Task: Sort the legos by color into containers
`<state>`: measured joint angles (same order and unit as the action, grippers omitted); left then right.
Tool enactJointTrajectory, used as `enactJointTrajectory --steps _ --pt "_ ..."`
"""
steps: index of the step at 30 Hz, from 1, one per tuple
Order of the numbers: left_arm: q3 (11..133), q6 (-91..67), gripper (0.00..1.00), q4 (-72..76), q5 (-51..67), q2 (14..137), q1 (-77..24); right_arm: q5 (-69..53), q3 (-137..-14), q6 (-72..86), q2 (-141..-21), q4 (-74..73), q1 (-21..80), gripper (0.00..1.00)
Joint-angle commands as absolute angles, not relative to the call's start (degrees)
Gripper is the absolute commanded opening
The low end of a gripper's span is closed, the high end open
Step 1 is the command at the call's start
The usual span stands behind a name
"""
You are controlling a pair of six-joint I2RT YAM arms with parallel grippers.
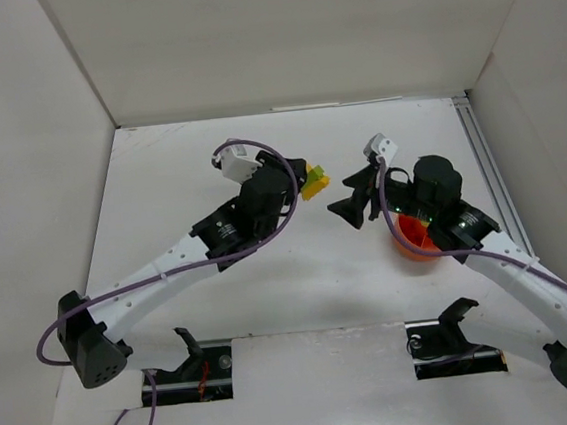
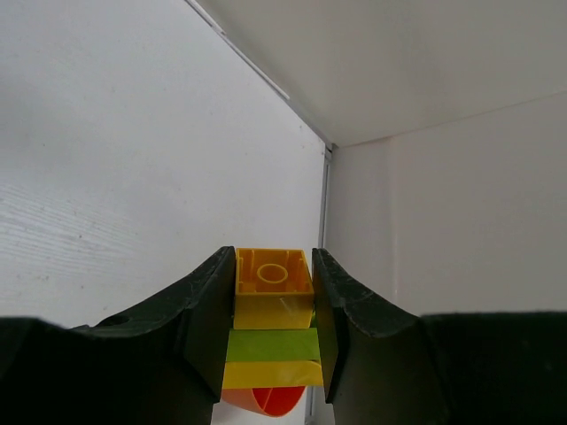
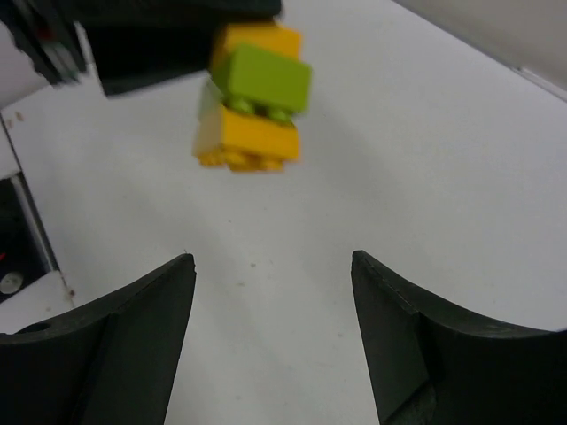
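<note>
My left gripper (image 1: pixel 308 180) is shut on a small stack of legos (image 1: pixel 314 182), yellow, lime green and yellow, and holds it above the table at mid-height. In the left wrist view the stack (image 2: pixel 273 319) sits tight between both fingers (image 2: pixel 204 319). My right gripper (image 1: pixel 356 205) is open and empty, just right of the stack and facing it. In the right wrist view the stack (image 3: pixel 254 97) hangs ahead of the open gripper (image 3: pixel 273 261). The orange bowl (image 1: pixel 412 245) lies under my right wrist, mostly hidden. Its rim shows below the stack in the left wrist view (image 2: pixel 266 400).
White walls enclose the table on three sides. A metal rail (image 1: pixel 488 168) runs along the right edge. Two slots with dark clamps (image 1: pixel 193 367) lie at the near edge by the arm bases.
</note>
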<state>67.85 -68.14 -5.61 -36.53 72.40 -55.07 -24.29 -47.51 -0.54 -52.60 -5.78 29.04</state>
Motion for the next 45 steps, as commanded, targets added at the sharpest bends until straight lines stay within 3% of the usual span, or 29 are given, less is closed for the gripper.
enactJointTrajectory --steps 1,16,20,25,29,33,38,40,45 --pt "66.71 -68.12 0.3 -1.93 -40.6 71.9 -57.12 -24.52 -53.51 0.43 -54.83 3.43 33.56 0.76" --pt "63.55 -66.53 0.3 3.95 -42.54 68.2 -58.27 -20.3 -55.63 4.74 -58.88 7.03 35.86 0.75" --pt "62.4 -66.01 0.3 5.97 -42.54 67.06 -58.27 -20.83 -56.34 4.75 -59.94 7.03 35.86 0.67" --pt "61.26 -65.13 0.3 7.65 -42.01 65.92 -58.8 -22.32 -58.18 4.75 -61.78 7.03 35.86 0.67" --pt "60.64 -64.6 0.3 8.7 -41.48 65.92 -58.8 -23.47 -58.8 5.27 -62.84 7.03 35.86 0.55" --pt "59.06 -64.6 0.29 11.16 -42.27 64.87 -58.8 -25.57 -59.33 5.27 -63.36 7.03 35.86 0.33" --pt "59.06 -64.07 0.29 10.63 -44.55 64.25 -58.8 -26.63 -59.33 5.27 -63.37 7.03 35.86 0.18" --pt "59.06 -64.07 0.29 9.32 -45.78 64.25 -58.8 -26.63 -58.71 5.27 -62.67 5.81 35.86 0.02" --pt "59.58 -64.07 0.29 5.99 -50.09 63.2 -58.8 -26.63 -54.41 5.27 -58.19 2.47 33.93 0.0"
